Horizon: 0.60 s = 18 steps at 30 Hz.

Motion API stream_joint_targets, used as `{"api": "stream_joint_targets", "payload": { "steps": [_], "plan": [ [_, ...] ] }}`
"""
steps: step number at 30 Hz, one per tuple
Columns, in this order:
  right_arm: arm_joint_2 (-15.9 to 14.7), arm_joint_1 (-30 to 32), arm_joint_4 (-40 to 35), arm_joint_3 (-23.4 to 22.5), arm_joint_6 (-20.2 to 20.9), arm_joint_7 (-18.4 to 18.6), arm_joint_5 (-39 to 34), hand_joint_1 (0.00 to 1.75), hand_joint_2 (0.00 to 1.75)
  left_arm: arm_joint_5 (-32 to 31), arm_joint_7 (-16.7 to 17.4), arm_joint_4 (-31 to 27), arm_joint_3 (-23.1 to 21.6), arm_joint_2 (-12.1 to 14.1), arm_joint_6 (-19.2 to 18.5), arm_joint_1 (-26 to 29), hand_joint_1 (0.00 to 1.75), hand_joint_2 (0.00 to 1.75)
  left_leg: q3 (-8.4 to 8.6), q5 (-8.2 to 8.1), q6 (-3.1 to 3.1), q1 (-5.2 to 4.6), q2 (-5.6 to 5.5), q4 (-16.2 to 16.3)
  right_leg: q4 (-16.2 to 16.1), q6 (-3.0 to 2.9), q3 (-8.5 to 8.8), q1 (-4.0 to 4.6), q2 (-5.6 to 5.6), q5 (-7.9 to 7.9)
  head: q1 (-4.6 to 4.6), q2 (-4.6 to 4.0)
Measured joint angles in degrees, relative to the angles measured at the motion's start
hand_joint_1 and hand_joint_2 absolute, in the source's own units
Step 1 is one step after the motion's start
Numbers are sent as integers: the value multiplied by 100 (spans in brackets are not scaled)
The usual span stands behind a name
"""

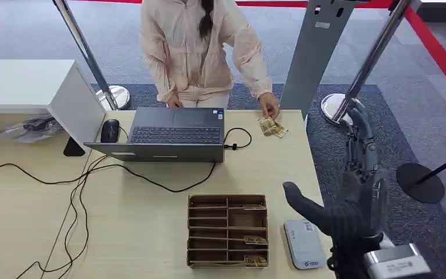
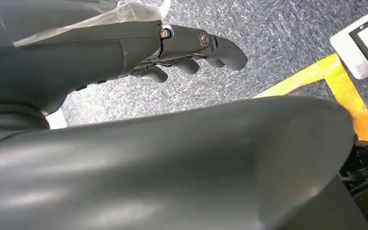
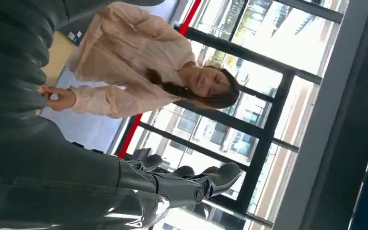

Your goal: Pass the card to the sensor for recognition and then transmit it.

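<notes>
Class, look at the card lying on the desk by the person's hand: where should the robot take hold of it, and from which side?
The card lies flat near the desk's far edge with the person's hand on it. Probably pinch the near-right corner, coming from the robot's side with the raised right hand, clear of that hand.

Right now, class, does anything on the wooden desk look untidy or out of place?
Yes: black cables trail loosely across the light wooden desk from the grey laptop, and a small pile of tan cards lies askew under the person's hand at the far edge.
</notes>
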Motion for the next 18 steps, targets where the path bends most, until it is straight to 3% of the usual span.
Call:
{"api": "stream_joint_targets", "payload": {
  "steps": [2,7,11,13,18],
  "plan": [
    [-57,45,13,-44,79,-2,-31,0,175,11,0,0,0,2,7,0,0,0,0,0,0,0,0,0,0,0,0,0,0,0,0,0],
    [-352,56,59,-79,757,251,-61,0,175,50,-2,0,2,42,4,-2,0,0,0,0,0,0,0,0,0,0,0,0,0,0,0,0],
    [-533,53,87,-90,942,304,11,0,175,50,-46,0,2,92,4,-2,0,0,0,0,0,0,0,0,0,0,1,0,0,0,0,0],
    [-577,53,116,-87,935,302,175,0,175,50,-68,0,2,109,9,-6,0,0,0,0,0,0,0,0,0,0,1,0,0,0,0,0],
    [-568,53,210,-37,537,444,1509,0,175,41,-70,0,0,149,26,-14,0,0,-1,0,0,1,0,0,1,0,1,0,0,0,-2,0]
  ]
}}
